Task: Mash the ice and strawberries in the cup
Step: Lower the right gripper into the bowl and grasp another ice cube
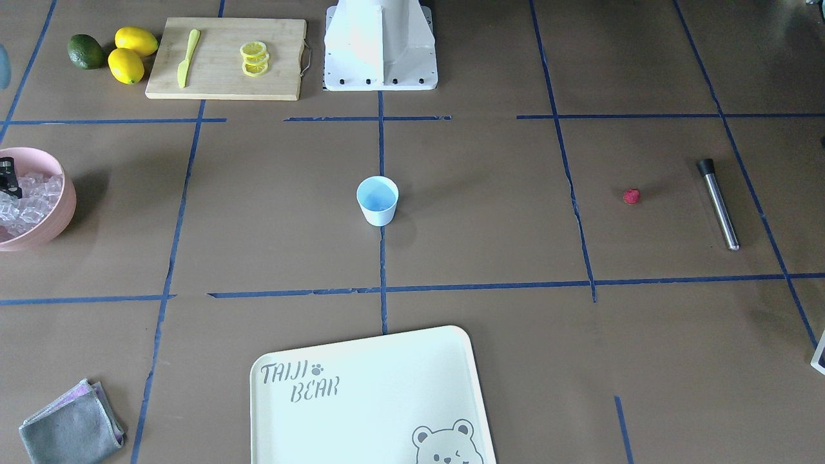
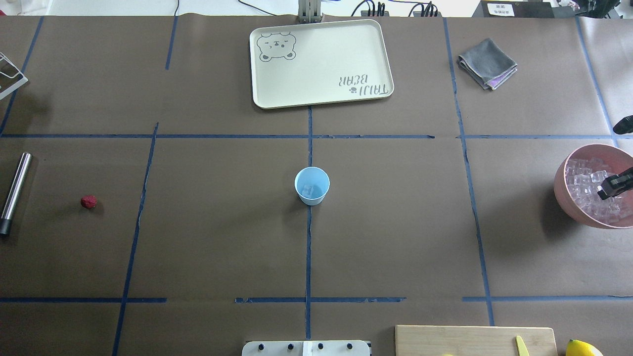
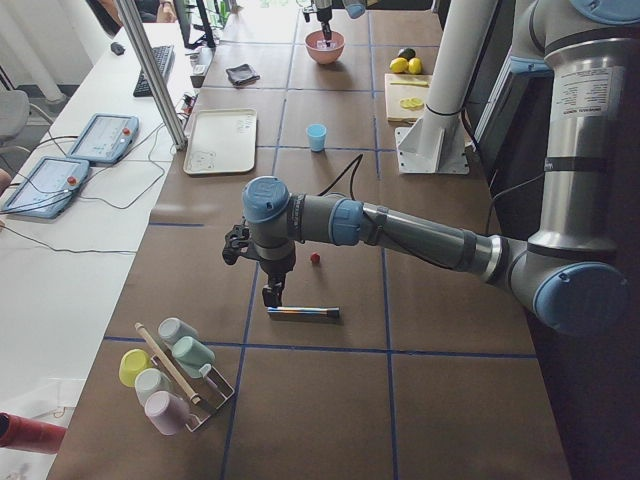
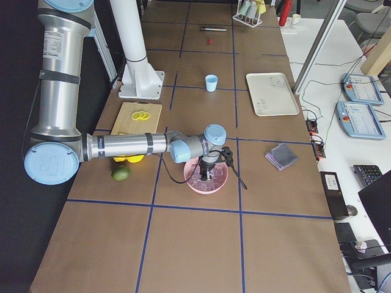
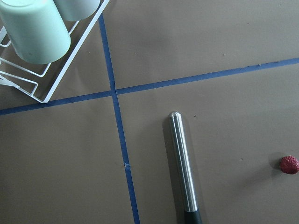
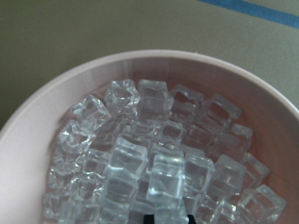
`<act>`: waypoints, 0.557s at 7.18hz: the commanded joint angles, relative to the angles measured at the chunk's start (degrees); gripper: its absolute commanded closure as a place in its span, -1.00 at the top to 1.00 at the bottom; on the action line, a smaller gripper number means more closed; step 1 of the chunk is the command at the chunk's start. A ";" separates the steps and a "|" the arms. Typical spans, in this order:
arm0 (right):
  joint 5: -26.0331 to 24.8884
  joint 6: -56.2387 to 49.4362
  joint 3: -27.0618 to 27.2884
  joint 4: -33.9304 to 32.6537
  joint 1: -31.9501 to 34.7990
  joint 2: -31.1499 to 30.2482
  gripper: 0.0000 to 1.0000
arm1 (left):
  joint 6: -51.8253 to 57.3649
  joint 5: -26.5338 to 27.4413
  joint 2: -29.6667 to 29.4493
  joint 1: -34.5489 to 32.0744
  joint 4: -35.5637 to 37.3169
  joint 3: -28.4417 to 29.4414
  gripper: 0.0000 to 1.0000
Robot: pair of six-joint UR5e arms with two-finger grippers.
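**Mashing job barely begun: cup nearly empty, berry not yet in**

The robot's right arm reaches over the pink bowl [image 2: 561,184], well off to the robot's right of the cup [image 2: 312,186]. The right gripper [image 2: 606,189] is dipped among the ice [image 6: 154,172] heaped there. From where I stand I cannot tell whether its fingers are spread or pinched on a piece, since the wrist camera shows only a dark sliver at its bottom edge.

The left arm stretches far out on the other side of the cup. The left gripper [image 3: 270,296] hangs high above the metal masher [image 2: 15,190]. It is seen only from the table's end, so its fingers cannot be judged apart or together.

The cup stands upright at the table's centre, and what looks like one clear cube [image 2: 309,189] lies at its bottom. The strawberry [image 2: 89,201] sits on the bare paper well to the left of the cup, between it and the masher, touched by nothing.

By my reckoning the task is at an early stage, with at most one piece of ice loaded. More ice, the berry, lifting the masher and all the crushing remain.
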 commanded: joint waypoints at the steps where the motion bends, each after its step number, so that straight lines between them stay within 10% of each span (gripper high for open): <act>1: 0.53 -0.05 1.36 -0.01 0.50 0.24 -1.00 | 0.00 -0.29 0.00 0.00 0.00 0.00 1.00; 4: 9.47 14.48 10.82 0.16 0.06 0.94 -1.00 | 0.00 -0.29 0.00 0.00 0.00 -0.01 1.00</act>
